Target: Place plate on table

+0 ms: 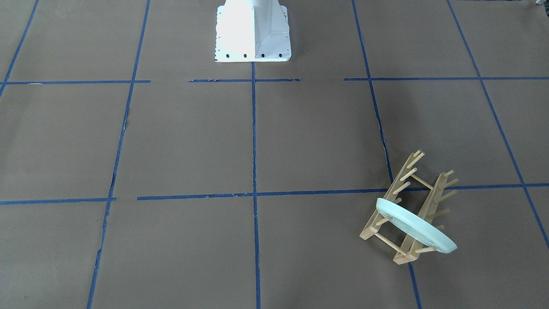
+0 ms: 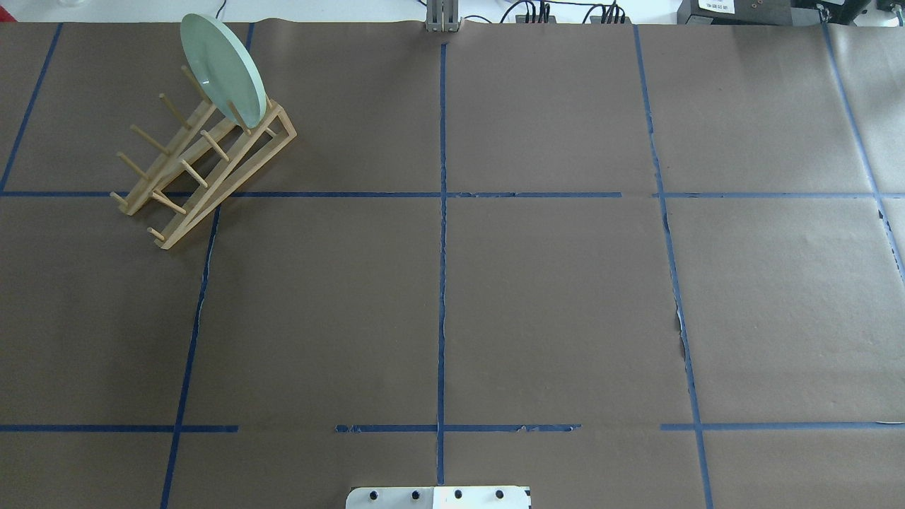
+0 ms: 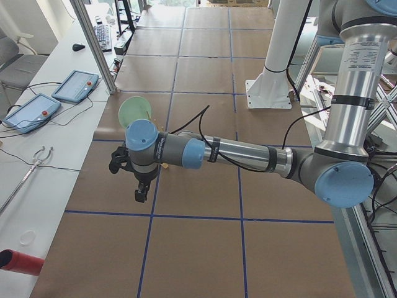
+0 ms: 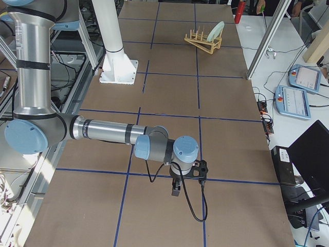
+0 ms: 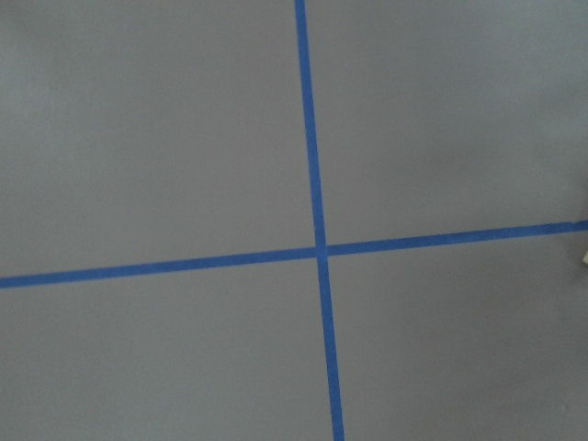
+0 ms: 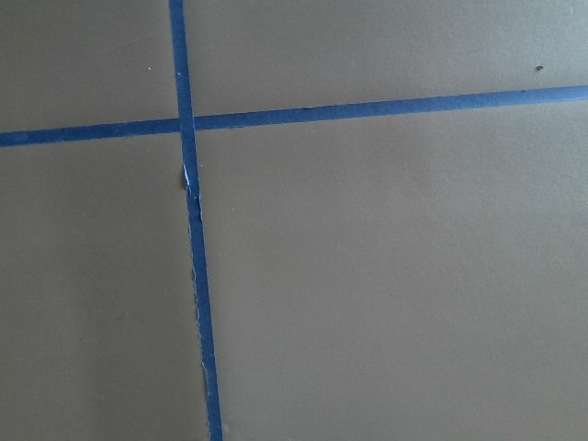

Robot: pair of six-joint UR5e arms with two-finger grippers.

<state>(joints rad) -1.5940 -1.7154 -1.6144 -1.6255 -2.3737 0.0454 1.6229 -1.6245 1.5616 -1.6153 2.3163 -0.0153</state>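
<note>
The plate (image 2: pixel 223 71) stands on edge, tilted between the pegs at the far end of the wooden peg dish rack (image 2: pixel 185 185). The rack sits on the brown-paper surface (image 2: pixel 551 297), far left of the robot. The left gripper (image 3: pixel 141 194) and right gripper (image 4: pixel 176 190) hang above the surface, well apart from the plate. I cannot tell whether either is apart or together.

Robot body: left arm (image 3: pixel 248 155) and right arm (image 4: pixel 103 131), both reaching out level.
Each has an upright upper link, a bent elbow and a horizontal forearm. The left gripper (image 3: pixel 142 192) and right gripper (image 4: pixel 176 189) point straight down; jaw opening is not discernible on either.
</note>
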